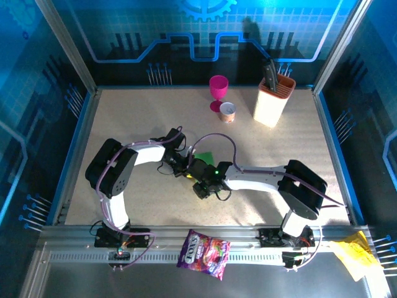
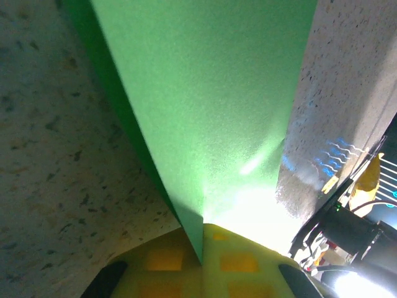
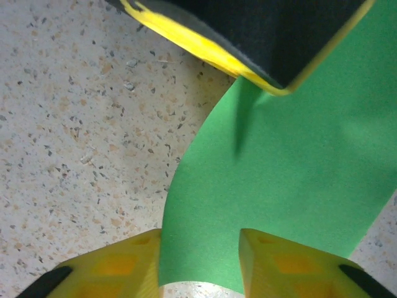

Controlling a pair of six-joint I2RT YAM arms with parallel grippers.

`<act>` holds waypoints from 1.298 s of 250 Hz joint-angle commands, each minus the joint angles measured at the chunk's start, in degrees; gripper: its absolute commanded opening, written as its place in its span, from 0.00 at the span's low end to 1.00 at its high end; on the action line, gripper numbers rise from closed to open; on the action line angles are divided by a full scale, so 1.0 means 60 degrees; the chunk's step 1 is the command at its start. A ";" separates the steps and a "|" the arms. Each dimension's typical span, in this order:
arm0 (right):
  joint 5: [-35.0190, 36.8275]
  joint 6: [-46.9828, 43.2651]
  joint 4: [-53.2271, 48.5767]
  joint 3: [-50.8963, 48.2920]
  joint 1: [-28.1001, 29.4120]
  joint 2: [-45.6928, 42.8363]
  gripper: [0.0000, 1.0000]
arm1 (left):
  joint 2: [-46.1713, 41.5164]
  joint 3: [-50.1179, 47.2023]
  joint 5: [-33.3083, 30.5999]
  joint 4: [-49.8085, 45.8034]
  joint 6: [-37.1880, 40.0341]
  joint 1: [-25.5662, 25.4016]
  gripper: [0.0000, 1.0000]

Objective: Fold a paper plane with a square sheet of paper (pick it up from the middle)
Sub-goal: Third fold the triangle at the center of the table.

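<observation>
While tight on the paper (image 2: 211, 112), left hand (image 2: 201, 251) opposite right hand (image 3: 198, 254)

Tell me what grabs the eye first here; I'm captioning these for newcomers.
The bright green sheet of paper at mid-table, where both arms meet: the left jaws are shut on it, and the right jaws stand open with it between them. Behind, a magenta goblet and a knife block stand near the back wall.

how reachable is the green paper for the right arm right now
Probably yes: the right gripper has its fingers on either side of the green paper at its edge, jaws apart, with the paper in between. The left gripper pinches the same sheet.
</observation>
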 commanded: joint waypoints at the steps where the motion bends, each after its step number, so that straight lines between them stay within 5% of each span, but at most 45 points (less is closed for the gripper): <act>1: 0.0104 0.0049 -0.0040 0.0362 0.0109 0.0018 0.30 | 0.0129 0.0050 0.0361 -0.0079 0.0234 -0.0006 0.00; 88: -0.0251 -0.0076 -0.0087 0.0427 0.0070 -0.0035 0.00 | 0.0144 0.0054 0.0412 -0.0029 0.0270 0.0038 0.00; 142: -0.1089 -0.0209 0.0163 0.0333 -0.0170 -0.0142 0.00 | 0.0046 0.0041 0.0438 -0.0045 0.0259 0.0122 0.00; 193: -0.1952 -0.0283 0.0406 0.0210 -0.0437 -0.0060 0.00 | -0.0680 -0.0093 0.0347 0.0036 -0.0157 0.0651 0.33; 221: -0.2140 -0.0285 0.0471 0.0080 -0.0514 -0.0016 0.00 | -0.1110 -0.0176 0.0322 0.0144 -0.0550 0.1051 0.43; 325: -0.2702 -0.0435 0.0707 -0.0405 -0.0875 -0.0135 0.00 | -0.0138 0.1513 0.0551 0.0177 -0.1068 0.0785 0.34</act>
